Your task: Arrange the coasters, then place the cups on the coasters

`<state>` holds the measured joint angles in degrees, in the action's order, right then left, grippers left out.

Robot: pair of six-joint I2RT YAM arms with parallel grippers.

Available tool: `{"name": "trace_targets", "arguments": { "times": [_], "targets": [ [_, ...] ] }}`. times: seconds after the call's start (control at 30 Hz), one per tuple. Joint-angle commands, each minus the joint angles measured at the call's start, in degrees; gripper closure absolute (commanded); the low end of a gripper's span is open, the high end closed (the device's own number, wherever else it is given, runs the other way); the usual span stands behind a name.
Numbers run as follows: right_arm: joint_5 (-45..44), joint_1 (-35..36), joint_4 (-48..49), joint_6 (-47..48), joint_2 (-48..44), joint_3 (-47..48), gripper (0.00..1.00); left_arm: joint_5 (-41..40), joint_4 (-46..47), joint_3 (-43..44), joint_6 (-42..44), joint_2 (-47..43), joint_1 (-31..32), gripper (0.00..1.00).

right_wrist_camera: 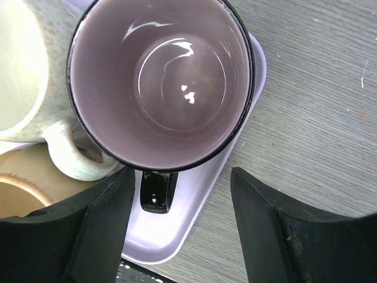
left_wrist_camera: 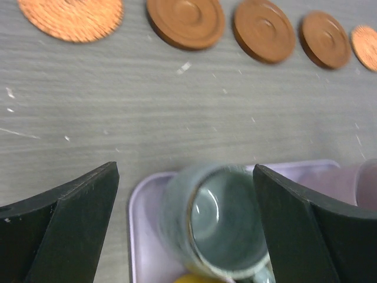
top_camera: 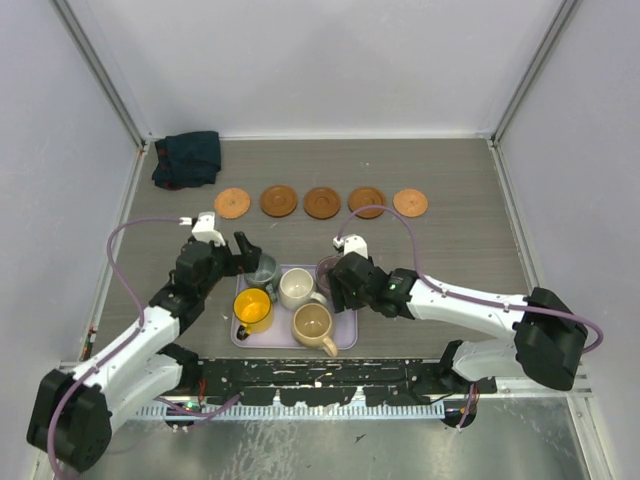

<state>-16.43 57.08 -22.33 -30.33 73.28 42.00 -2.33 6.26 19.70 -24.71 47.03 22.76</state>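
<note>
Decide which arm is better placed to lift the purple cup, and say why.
Right: the right hand is open astride the handle of the purple cup on the tray; the left hand is open beside the grey-green cup.

Brown-orange coasters [top_camera: 278,201], a lavender tray [right_wrist_camera: 188,230], a yellow cup [top_camera: 252,308].

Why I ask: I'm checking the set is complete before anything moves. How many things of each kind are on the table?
Coasters: 5
Cups: 5
Lavender tray: 1
Dark cloth: 1
Total: 12
</note>
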Motion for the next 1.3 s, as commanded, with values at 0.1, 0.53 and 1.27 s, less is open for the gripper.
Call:
{"name": "trace_targets", "arguments": {
  "times": [0.1,0.53,1.27],
  "targets": [
    [-4.8,0.4,2.0,0.6,-8.1,0.7,0.30,-16.1,11.5,12.9,4.4,17.4,0.1,0.02],
    [-16.2,0.4,2.6,3.7,-17.2,1.8,0.29,-14.7,41.2,18.1,12.3,43.2,0.1,0.02],
    [-19.6,0.4,3.0,4.8,-15.2,3.2,0.29,-14.9,47.8,30.4,15.8,61.4,0.1,0.02]
  ]
}}
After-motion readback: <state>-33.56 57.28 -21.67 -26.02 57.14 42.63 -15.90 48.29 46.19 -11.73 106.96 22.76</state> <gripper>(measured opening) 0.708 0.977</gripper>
